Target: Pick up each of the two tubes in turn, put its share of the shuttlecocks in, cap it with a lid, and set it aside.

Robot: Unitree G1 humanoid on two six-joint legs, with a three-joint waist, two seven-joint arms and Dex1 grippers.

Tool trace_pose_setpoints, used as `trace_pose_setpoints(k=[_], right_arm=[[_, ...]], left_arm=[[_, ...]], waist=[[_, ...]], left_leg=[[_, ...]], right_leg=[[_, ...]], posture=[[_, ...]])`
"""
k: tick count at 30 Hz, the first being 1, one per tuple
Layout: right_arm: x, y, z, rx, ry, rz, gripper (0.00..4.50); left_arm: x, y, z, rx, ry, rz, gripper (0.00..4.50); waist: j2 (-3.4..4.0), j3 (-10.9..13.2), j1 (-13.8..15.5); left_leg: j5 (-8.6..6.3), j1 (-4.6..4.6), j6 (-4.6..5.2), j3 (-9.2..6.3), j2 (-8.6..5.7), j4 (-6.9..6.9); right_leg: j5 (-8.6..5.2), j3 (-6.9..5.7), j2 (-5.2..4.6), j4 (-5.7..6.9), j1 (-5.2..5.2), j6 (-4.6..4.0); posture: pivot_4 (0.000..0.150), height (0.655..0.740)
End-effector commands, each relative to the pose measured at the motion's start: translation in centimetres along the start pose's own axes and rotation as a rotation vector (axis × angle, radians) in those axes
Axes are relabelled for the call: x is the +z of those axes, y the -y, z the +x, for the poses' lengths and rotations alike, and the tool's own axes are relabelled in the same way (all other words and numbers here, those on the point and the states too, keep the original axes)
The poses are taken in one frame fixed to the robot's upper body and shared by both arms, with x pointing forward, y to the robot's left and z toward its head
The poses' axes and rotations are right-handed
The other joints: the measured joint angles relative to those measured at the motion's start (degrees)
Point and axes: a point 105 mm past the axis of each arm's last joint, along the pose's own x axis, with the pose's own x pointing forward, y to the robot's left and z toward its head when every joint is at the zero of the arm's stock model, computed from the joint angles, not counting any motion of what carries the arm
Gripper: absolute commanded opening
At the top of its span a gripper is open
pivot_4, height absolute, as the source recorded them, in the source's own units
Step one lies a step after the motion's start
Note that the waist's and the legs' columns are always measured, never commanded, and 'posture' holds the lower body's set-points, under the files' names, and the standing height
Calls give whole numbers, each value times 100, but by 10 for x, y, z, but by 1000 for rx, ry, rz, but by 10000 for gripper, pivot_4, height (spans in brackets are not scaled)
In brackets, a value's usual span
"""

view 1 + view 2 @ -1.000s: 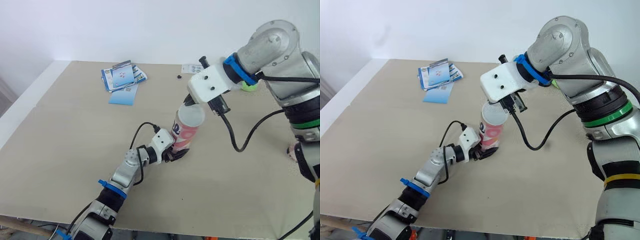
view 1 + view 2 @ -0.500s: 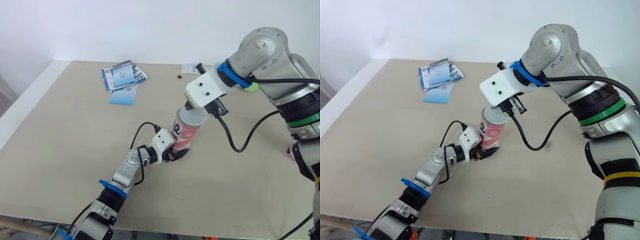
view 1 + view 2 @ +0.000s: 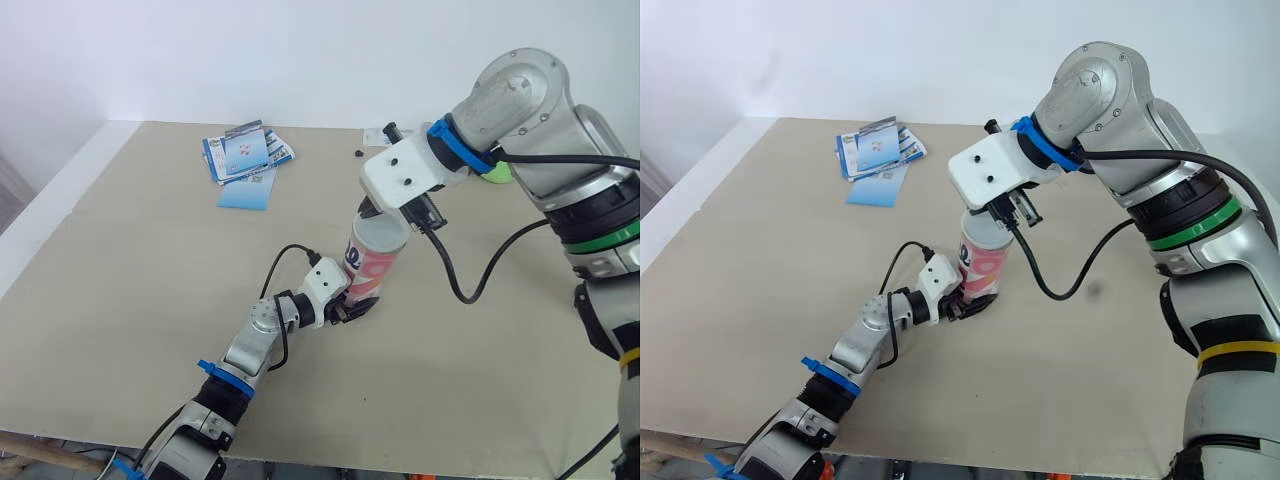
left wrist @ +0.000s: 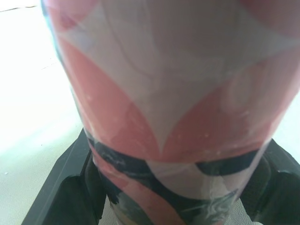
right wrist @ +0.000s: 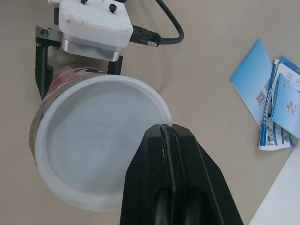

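The right gripper (image 5: 165, 127) is seen with its two black fingers pressed together, the rim of a white lid (image 5: 93, 145) pinched between their tips. The lid is laid across the open top of a shuttlecock tube (image 3: 372, 272) and covers the mouth. Whether it is fully seated cannot be told.

The tube is patterned in pink and white with a dark band near its foot. It is held a little tilted, its top leaning away from the robot. The left gripper (image 3: 350, 309) is closed on the tube low down, close to the base, with one black finger (image 4: 70, 187) pressed against each side of the wall. The foot of the tube is at the surface of the beige worktop (image 3: 130, 290), near its middle; whether it rests there cannot be told.

Well apart from the tube, toward the far left of the worktop, a small heap of blue-and-white leaflets (image 3: 245, 157) is spread out, overlapping one another. A small black piece (image 3: 357, 154) lies near the far edge, between the leaflets and the right arm. A green thing (image 3: 498, 174) is partly hidden behind that arm.
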Motion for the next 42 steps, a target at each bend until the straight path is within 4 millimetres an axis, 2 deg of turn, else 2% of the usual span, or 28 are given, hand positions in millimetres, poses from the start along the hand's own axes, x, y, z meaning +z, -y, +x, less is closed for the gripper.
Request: trace_pose_setpoints(k=[1,14,36,41,42], right_arm=[[8,1,-9,-3,13,-32,0],[7,-10,4,48,20,-31,0],[16,-8,14,23,105,-60,0],[16,-7,15,17,111,-71,12145],[16,-6,16,16,111,-72,19008]], left_arm=[[-16,4,-2,0,-57,-33,33154],[-16,3,-3,2,-62,-34,33154],[-17,3,-3,1,-63,-40,33154],[-17,2,-2,-1,-64,-40,32262],[-17,2,-2,-2,-64,-40,32262]], waist=[[0,0,0],[0,0,0],[0,0,0],[0,-1,-1],[0,-1,-1]], left_leg=[[0,0,0,0,0,0],[0,0,0,0,0,0],[0,2,0,-1,1,1],[0,4,0,0,2,1],[0,4,0,-1,2,1]], right_leg=[[0,0,0,0,0,0],[0,0,1,0,0,0],[2,-2,3,2,2,-3],[2,-2,4,3,2,-3],[1,-2,4,3,2,-2]], posture=[[1500,7400],[1500,7400],[1500,7400],[1500,7400],[1500,7400]])
